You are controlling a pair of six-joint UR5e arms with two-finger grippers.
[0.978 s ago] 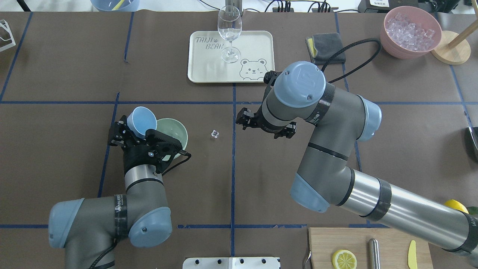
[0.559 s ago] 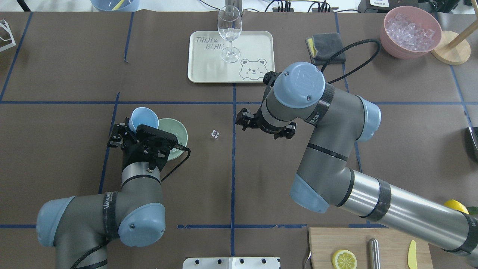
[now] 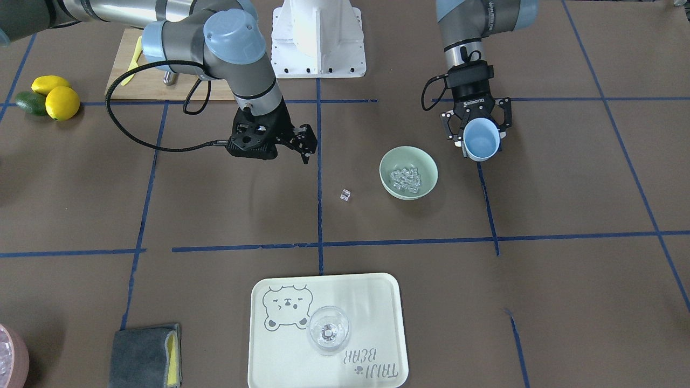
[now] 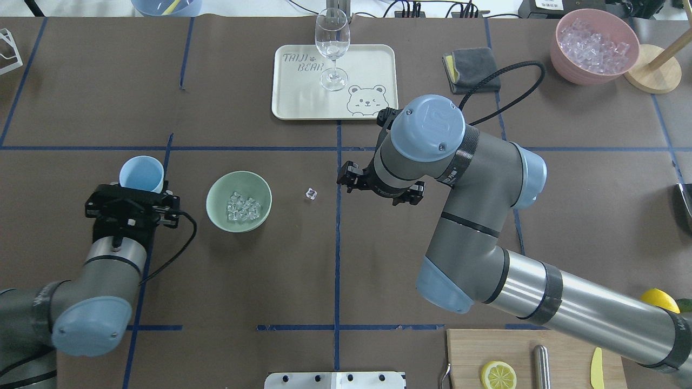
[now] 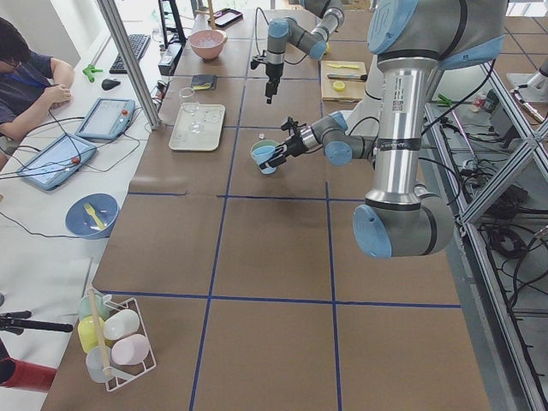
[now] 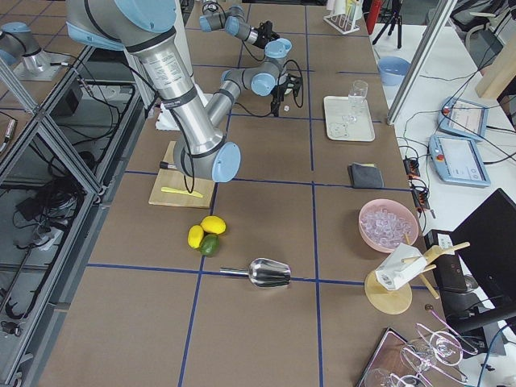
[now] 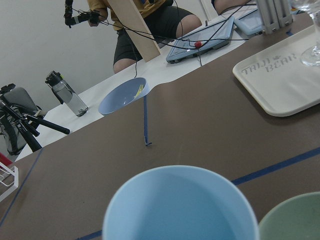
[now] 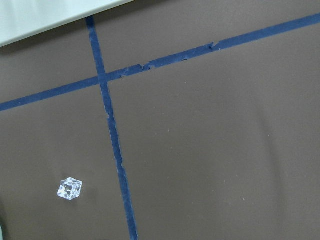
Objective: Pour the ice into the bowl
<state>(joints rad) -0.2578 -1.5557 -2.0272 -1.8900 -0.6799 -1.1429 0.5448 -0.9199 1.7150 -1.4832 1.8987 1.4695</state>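
The pale mint-green bowl stands left of centre with a heap of clear ice inside it. One stray cube lies on the table to the bowl's right. My left gripper is shut on a light blue cup, held upright to the bowl's left and looking empty. My right gripper hangs open and empty over the table right of the stray cube.
A cream tray with a wine glass sits at the far middle. A grey cloth and a pink bowl of ice are far right. A cutting board with a lemon slice lies near right.
My left arm has swung the blue cup leftward off the bowl and turned it upright. The ice in the bowl is now uncovered. The right arm has barely shifted.
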